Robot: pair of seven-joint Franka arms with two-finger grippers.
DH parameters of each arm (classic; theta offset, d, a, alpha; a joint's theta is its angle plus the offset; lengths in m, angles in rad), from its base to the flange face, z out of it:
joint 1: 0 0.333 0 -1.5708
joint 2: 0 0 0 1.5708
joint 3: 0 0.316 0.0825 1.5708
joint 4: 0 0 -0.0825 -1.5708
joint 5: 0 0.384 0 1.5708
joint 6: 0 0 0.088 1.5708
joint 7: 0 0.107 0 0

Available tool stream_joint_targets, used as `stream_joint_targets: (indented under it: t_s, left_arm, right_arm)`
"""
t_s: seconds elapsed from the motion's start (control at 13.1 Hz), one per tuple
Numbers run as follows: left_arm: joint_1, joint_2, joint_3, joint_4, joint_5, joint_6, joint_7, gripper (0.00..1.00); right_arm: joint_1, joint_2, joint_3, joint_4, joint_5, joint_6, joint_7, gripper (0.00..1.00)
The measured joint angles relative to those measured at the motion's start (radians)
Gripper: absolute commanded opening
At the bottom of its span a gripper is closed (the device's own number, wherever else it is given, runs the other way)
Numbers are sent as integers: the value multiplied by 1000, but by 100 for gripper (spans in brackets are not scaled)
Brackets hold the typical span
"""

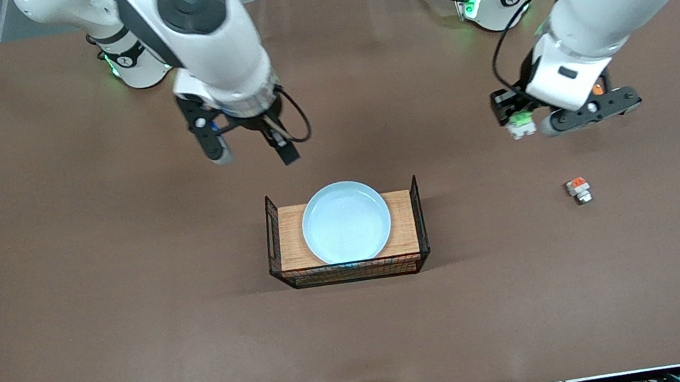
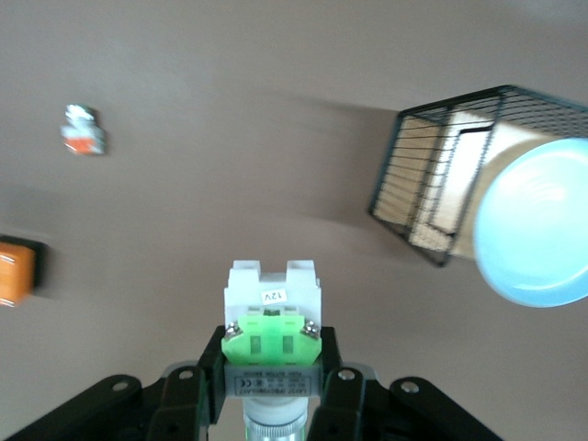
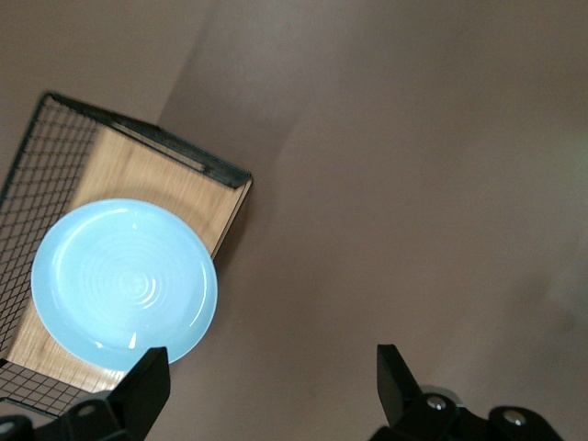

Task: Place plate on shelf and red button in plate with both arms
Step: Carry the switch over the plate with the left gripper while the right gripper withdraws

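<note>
Plate (image 1: pixel 346 222), round and pale blue, sits on a wooden board (image 1: pixel 293 238) inside a black wire rack (image 1: pixel 352 273) in the middle of the brown surface (image 1: pixel 92 289). The rack is the landmark for everything else.

Starting at the right arm's end, the right claw (image 1: pixel 252 151) hangs in the air over bare surface, just past the rack's edge on the robots' side. Its two fingers are spread wide with nothing between them. The right wrist view shows the plate (image 3: pixel 124 283) on the board with the dark fingertips (image 3: pixel 147 386) apart on each side of the view.

Toward the left arm's end, the left claw (image 1: pixel 525 121) hangs over the surface, well apart from the rack. It is pinching the button (image 1: pixel 520 123), a small white block with a bright green tab. In the left wrist view the button (image 2: pixel 272 317) sits tight between the fingers (image 2: pixel 213 367).

A small white part with an orange tab (image 1: pixel 578 190) lies on the surface, well apart from the rack toward the left arm's end, about level with the plate.
</note>
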Motion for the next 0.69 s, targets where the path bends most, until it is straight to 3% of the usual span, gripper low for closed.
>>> stream_joint_targets:
  t_s: [0.23,0.69]
  left_arm:
    - [-152,114,0,68,17,60,-218,1]
    - [-370,333,31,163,182,252,-547,5]
  right_arm:
    - [-73,-111,-3,-66,0,-61,-241,99]
    - [-230,-346,-7,-339,0,-2,-664,99]
